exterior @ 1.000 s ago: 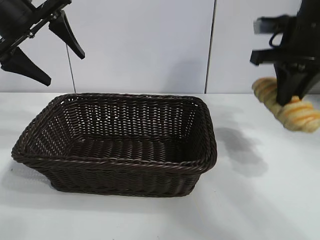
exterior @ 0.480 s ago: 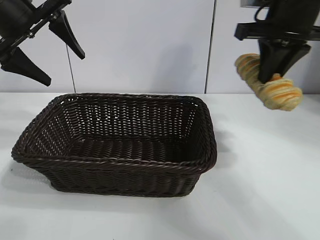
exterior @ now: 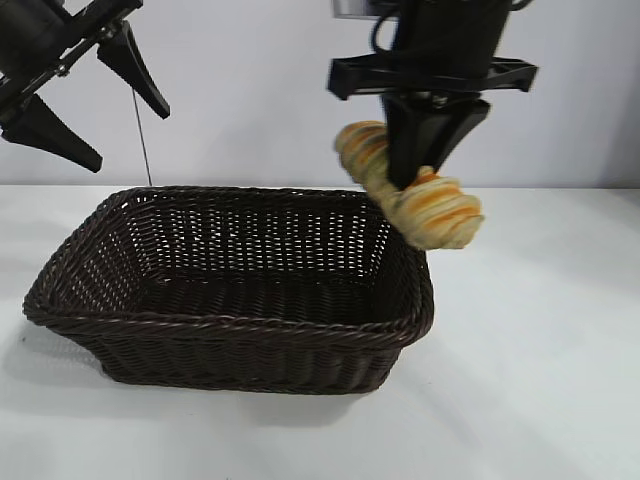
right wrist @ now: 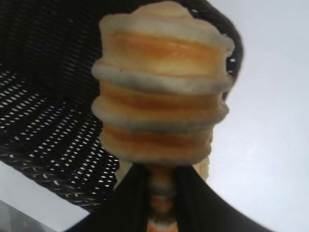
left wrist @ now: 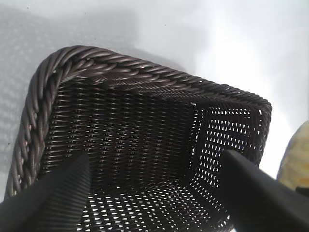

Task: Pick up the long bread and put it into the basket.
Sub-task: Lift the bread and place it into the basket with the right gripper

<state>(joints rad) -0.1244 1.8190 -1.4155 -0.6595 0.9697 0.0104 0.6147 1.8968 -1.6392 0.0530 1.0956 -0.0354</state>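
right arm: it hung from above, wrist pointing steeply down, over the basket's right end in the exterior view.
right gripper [exterior: 428, 170]: its fingers were drawn narrow, pinching the long bread at its middle.
long bread [exterior: 432, 205]: it was held in the air, tilted, one end toward the back wall and the striped end lower, toward the camera; it was above the basket's right rim, not touching it.
long bread, wrist view [right wrist: 161, 92]: its ridged, orange-striped end stood out past the dark fingers [right wrist: 130, 203], with the basket's weave behind it.
basket [exterior: 230, 325]: it sat on the white bench [exterior: 540, 380], with nothing inside it.
left arm: it was raised at the upper left of the exterior view, above and outside the basket's left end.
left gripper [exterior: 85, 95]: its fingers were spread wide, holding nothing, angled down toward the basket [left wrist: 145, 77].
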